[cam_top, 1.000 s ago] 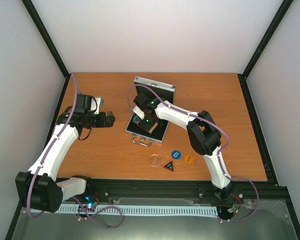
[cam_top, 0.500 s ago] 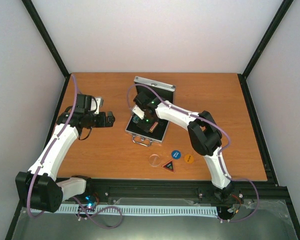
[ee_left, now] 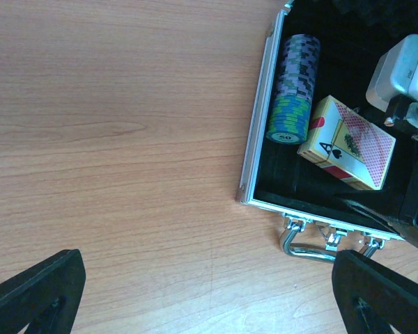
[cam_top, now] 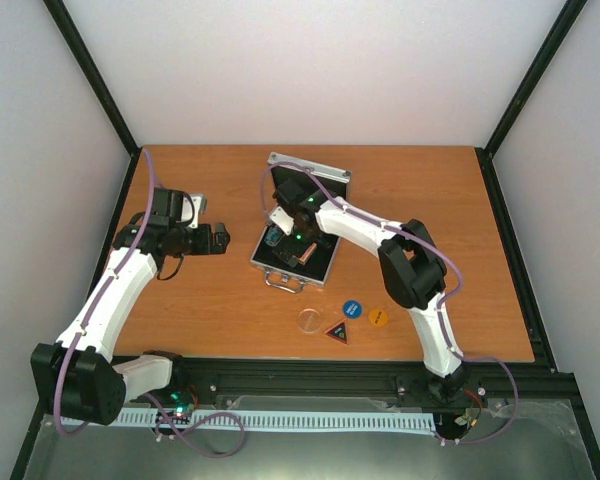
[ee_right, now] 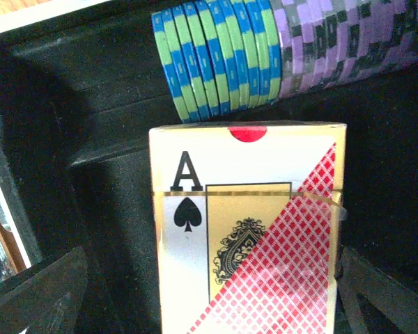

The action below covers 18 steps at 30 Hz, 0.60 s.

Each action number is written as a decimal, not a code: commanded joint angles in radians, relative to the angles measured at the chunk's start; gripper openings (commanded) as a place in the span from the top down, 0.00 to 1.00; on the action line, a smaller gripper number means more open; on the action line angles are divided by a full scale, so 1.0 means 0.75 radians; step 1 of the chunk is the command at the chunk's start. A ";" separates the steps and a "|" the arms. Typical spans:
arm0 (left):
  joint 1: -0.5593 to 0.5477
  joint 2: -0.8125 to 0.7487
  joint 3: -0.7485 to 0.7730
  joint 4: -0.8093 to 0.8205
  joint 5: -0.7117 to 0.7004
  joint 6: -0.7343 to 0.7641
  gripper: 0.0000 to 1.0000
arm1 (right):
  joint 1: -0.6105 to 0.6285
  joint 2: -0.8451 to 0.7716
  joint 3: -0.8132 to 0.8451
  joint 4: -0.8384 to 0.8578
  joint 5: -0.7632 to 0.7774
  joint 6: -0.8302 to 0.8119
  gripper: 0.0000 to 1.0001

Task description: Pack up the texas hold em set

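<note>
1. silver aluminium case (ee_left: 259, 118) lies open in the middle of the wooden table (cam_top: 430, 220), with its lid (cam_top: 310, 168) standing up at the far side and its handle (ee_left: 308, 247) pointing toward the arm bases
2. inside the black lining, a row of poker chips (ee_left: 292, 90) lies on its side along the left wall of the case, purple and grey ones at the far end and green and blue ones at the near end
3. card deck (ee_left: 348, 142), in a gold box with an ace of spades and a red diamond pattern, rests tilted in the case just beside the chips
4. right gripper (ee_right: 209, 285) hangs over the case with its fingers (ee_right: 35, 292) spread wide on either side of the deck; a gap shows between the box and the finger at the left of the wrist view, and it grips nothing
5. left gripper (ee_left: 209, 292) hovers over bare wood just left of the case, fingers wide apart and empty
6. four buttons lie on the table outside the case, near its handle side: a clear round one (cam_top: 309, 319), a red-edged triangular one (cam_top: 338, 331), a blue round one (cam_top: 352, 308) and an orange round one (cam_top: 377, 317)
</note>
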 commanded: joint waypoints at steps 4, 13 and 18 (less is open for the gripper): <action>0.006 0.008 0.056 -0.018 0.008 0.001 0.00 | -0.021 -0.018 0.058 -0.044 -0.020 0.039 0.00; 0.007 0.028 0.086 -0.041 -0.001 0.007 0.00 | -0.045 0.048 0.073 -0.025 -0.015 0.035 0.00; 0.007 0.033 0.093 -0.047 -0.004 0.009 0.00 | -0.065 0.072 0.092 -0.026 -0.052 0.039 0.00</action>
